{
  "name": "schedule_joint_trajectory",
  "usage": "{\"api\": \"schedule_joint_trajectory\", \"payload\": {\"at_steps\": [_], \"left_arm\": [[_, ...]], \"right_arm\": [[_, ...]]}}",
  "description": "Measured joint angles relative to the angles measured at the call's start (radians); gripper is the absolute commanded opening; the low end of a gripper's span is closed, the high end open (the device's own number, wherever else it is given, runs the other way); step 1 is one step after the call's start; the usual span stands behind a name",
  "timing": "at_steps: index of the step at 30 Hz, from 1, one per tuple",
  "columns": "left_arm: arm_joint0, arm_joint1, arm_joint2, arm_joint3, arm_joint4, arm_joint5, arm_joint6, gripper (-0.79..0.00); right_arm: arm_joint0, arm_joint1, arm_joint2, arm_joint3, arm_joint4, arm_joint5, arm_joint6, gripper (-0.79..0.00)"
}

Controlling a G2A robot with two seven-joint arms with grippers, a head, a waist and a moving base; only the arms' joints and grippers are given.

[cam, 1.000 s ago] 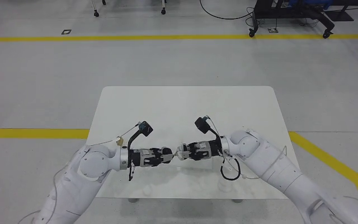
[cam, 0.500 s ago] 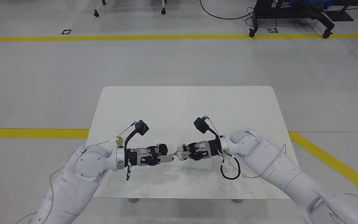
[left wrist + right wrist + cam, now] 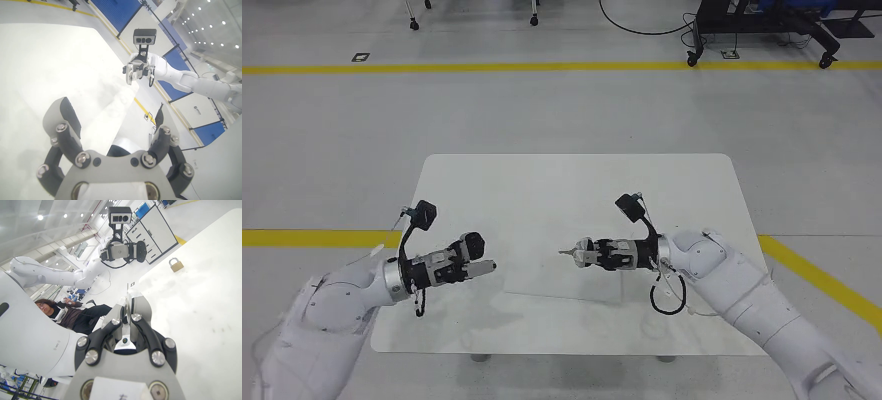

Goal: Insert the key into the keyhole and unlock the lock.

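A brass padlock (image 3: 176, 265) with a silver shackle lies flat on the white table (image 3: 572, 190), near the edge below my left gripper (image 3: 139, 251). My left gripper (image 3: 487, 267) hovers over the table's left side, open, with nothing between its black-padded fingers (image 3: 70, 111). My right gripper (image 3: 572, 252) hangs over the middle of the table, shut on a thin silver key (image 3: 128, 296) whose blade points toward the left arm. The left wrist view has the right gripper (image 3: 130, 74) far off, holding the key.
The table's front edge (image 3: 572, 350) runs close under both arms. A yellow floor line (image 3: 312, 238) passes on either side of the table. Wheeled equipment (image 3: 762, 25) stands far behind.
The two grippers met at the table's middle before. My left gripper has pulled well away to the left and now stands open. The right gripper drew back slightly right, keeping the key.
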Motion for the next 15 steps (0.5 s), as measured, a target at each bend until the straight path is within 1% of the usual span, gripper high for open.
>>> {"api": "schedule_joint_trajectory", "payload": {"at_steps": [2, 3, 4, 5, 6, 9, 13, 14, 15], "left_arm": [[0.007, 0.014, -0.028, -0.033, 0.020, 0.054, -0.101, 0.000], [-0.001, 0.022, -0.044, -0.044, 0.010, 0.105, -0.186, 0.000], [-0.005, 0.024, -0.050, -0.046, 0.000, 0.134, -0.238, 0.000], [-0.006, 0.024, -0.050, -0.045, -0.005, 0.147, -0.271, 0.000], [-0.006, 0.024, -0.048, -0.044, -0.007, 0.140, -0.283, 0.000], [-0.006, 0.023, -0.047, -0.044, -0.005, 0.125, -0.230, 0.000], [0.007, 0.024, -0.055, -0.053, 0.018, 0.127, -0.204, 0.000], [0.019, 0.026, -0.065, -0.065, 0.053, 0.136, -0.171, 0.000], [0.040, 0.028, -0.090, -0.089, 0.130, 0.166, -0.104, 0.000]], "right_arm": [[-0.030, 0.013, 0.048, -0.008, 0.006, 0.000, -0.001, -0.785], [-0.049, 0.019, 0.082, -0.006, 0.007, 0.000, -0.008, -0.785], [-0.056, 0.022, 0.100, -0.003, 0.006, 0.000, -0.013, -0.785], [-0.058, 0.022, 0.105, -0.001, 0.005, 0.000, -0.014, -0.785], [-0.058, 0.022, 0.102, 0.000, 0.005, 0.000, -0.014, -0.785], [-0.057, 0.021, 0.098, -0.001, 0.005, 0.000, -0.013, -0.785], [-0.057, 0.021, 0.099, -0.001, 0.005, 0.000, -0.013, -0.785], [-0.057, 0.021, 0.099, -0.001, 0.005, 0.000, -0.013, -0.785], [-0.057, 0.021, 0.099, -0.001, 0.005, 0.000, -0.013, -0.785]]}}
